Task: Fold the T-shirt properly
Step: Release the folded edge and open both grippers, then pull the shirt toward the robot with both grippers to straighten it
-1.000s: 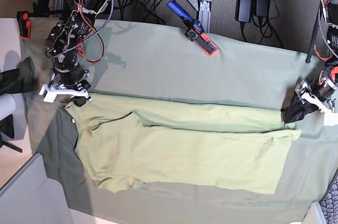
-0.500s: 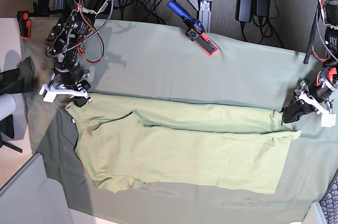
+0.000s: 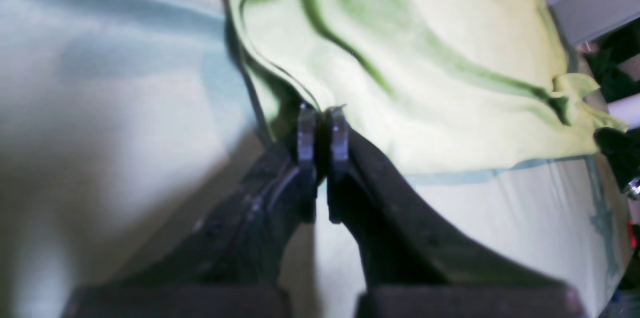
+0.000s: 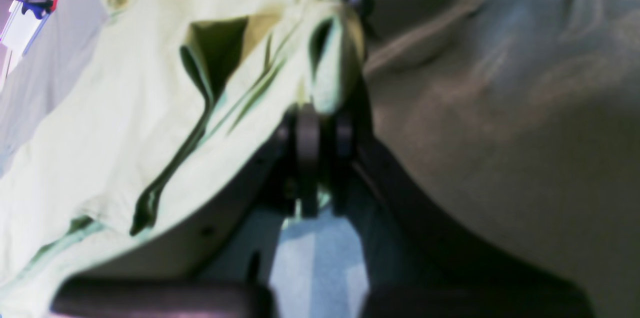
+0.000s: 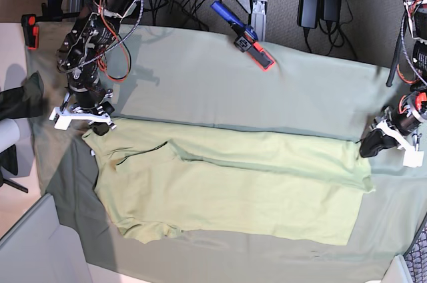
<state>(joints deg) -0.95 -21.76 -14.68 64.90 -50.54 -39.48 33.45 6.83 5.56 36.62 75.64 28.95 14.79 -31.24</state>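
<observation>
Both grippers, left gripper (image 3: 318, 115) and right gripper (image 4: 317, 112), pinch T-shirt (image 5: 233, 183) edges; fingertips blurred.

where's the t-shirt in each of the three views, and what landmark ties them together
Base: the T-shirt lies flat across the lower middle, on the table cloth.
Left wrist: it fills the upper right, its edge pinched by the left gripper.
Right wrist: it fills the left half, its corner in the right gripper.
Shared landmark: the grey-green table cloth beneath it.
</observation>
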